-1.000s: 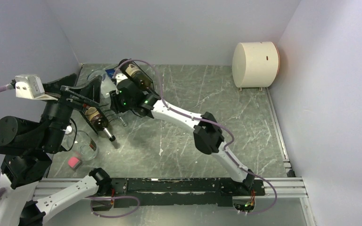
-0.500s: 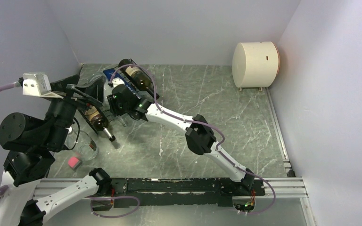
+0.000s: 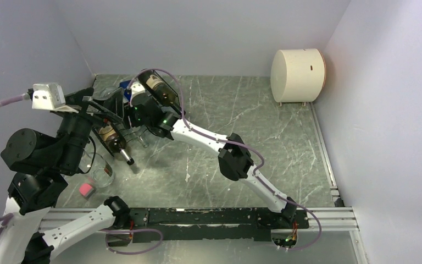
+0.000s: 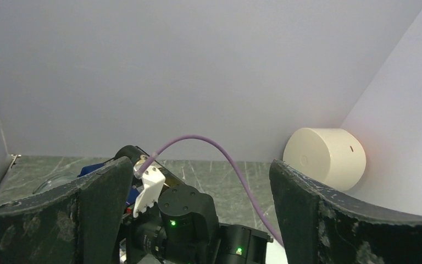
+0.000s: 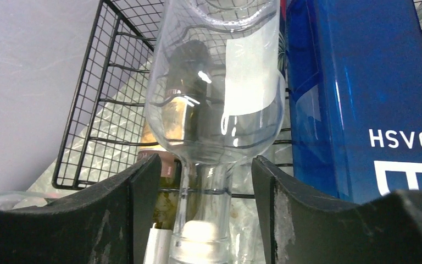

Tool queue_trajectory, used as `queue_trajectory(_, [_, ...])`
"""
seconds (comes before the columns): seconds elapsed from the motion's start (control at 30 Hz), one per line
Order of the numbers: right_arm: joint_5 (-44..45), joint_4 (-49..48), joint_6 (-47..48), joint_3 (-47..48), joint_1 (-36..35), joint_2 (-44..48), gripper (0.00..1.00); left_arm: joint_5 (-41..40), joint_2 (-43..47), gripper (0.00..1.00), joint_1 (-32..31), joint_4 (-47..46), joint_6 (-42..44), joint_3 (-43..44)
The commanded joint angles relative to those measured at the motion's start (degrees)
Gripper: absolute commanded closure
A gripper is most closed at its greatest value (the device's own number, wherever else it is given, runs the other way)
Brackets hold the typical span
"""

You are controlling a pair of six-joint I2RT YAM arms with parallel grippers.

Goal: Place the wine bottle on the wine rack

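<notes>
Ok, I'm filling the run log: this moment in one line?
left gripper open, empty | right gripper open, astride clear bottle neck | bottle at wine rack, beside blue box

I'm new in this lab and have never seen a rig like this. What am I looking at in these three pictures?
These are two robot arms bolted at the near edge of a table, each ending in a two-finger gripper. The wide picture comes from a fixed camera above and behind them. The other two come from cameras on the wrists.

At the far left stands a black wire wine rack, with one dark bottle on top and another lower down. Nearby are a clear bottle with a white cap and a small pink thing. A cream cylinder sits far right.

The left gripper hangs in the air, open and empty. The right gripper is at the rack. Its fingers stand either side of the neck of a clear bottle with gaps showing, beside a blue container.
</notes>
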State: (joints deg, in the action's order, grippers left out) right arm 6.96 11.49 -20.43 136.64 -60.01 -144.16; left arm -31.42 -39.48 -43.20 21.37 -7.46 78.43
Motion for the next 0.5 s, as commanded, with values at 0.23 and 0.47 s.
queue_trajectory(0.23, [-5.26, -9.61, -0.16, -10.34, -0.51, 13.7, 0.25, -0.69, -1.27, 0.02, 0.31, -0.69, 2.13, 2.45])
queue_trajectory(0.47, [-7.76, -14.21, 5.8, -14.75, -4.02, 15.9, 0.24, 1.24, -0.59, 0.02, 0.26, -1.19, 2.36, 5.26])
